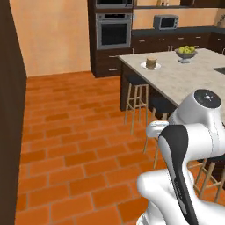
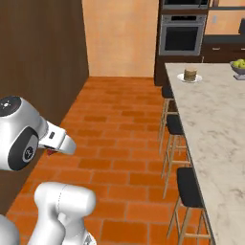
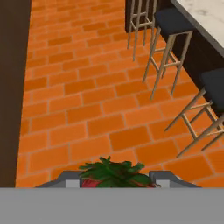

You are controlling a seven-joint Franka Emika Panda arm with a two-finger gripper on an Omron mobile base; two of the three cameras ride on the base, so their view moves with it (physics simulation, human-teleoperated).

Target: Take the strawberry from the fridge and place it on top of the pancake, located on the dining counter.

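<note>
In the hand view my gripper (image 3: 116,180) is shut on the strawberry (image 3: 109,173), whose green leaves and a bit of red show between the fingertips (image 3: 72,178), above the orange brick floor. From the right base view the hand (image 2: 53,149) hangs low at the left beside a dark wood wall, a speck of red under it. The pancake (image 1: 150,62) (image 2: 190,74) sits on a small white plate near the far corner of the dining counter (image 1: 184,81) (image 2: 217,124), well ahead of the gripper. The fridge is out of view.
Dark-seated stools (image 1: 137,83) (image 2: 189,184) (image 3: 174,19) line the counter's near side. A bowl of yellow-green fruit (image 1: 186,52) (image 2: 238,64) stands beyond the pancake. A dark wood panel (image 2: 38,72) runs along the left. A wall oven (image 1: 113,30) is at the back.
</note>
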